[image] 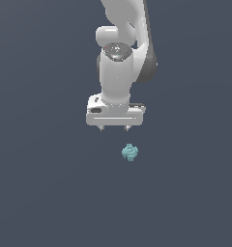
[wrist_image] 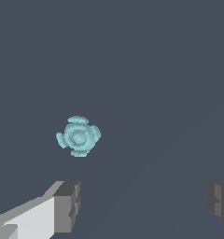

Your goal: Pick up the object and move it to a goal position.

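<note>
A: How is the arm posed?
B: The white arm hangs straight down, its gripper pointing at a plain dark surface.
A: Any writing?
B: None readable.
A: And the pincer?
B: Spread wide, holding nothing. The teal knobbly object lies apart from it, toward the exterior view's right.

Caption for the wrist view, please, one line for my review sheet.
Wrist view: open gripper with fingers wide apart, the small teal knobbly object lying free on the dark surface, not between them.
</note>
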Motion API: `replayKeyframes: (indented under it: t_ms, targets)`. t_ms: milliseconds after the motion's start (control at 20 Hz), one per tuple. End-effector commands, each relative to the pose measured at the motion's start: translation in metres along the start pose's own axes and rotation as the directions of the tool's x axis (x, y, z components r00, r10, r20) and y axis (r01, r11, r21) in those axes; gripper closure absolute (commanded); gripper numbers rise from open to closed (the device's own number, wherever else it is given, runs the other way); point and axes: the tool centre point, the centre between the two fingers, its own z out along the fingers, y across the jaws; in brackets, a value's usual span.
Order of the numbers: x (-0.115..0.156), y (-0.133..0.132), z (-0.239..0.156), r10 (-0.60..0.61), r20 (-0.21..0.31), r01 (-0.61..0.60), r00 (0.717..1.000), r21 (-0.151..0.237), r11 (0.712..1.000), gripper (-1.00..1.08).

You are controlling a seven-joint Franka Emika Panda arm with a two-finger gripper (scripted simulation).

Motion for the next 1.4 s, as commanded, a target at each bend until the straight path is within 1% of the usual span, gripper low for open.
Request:
replayKeyframes:
  t_ms: [0, 150, 450, 700, 1000, 1350]
  targets:
    - [0.0, 0.0, 0.0, 0.0, 0.0, 0.0, 1.0, 0.0, 1.0, -0.92]
    - [0.001, -0.004, -0.001, -0.01, -0.003, 0.01, 1.0, 0.003, 1.0, -0.92]
    - [0.008, -0.024, -0.006, -0.058, -0.02, 0.058, 0.998, 0.02, 0.998, -0.92]
    - [0.008, -0.024, -0.005, -0.054, -0.02, 0.054, 0.998, 0.02, 0.998, -0.92]
    - [0.01, -0.027, 0.001, -0.013, -0.015, 0.013, 1.0, 0.023, 1.0, -0.92]
    - [0.012, -0.036, 0.018, 0.088, -0.002, -0.088, 0.996, 0.029, 0.996, -0.92]
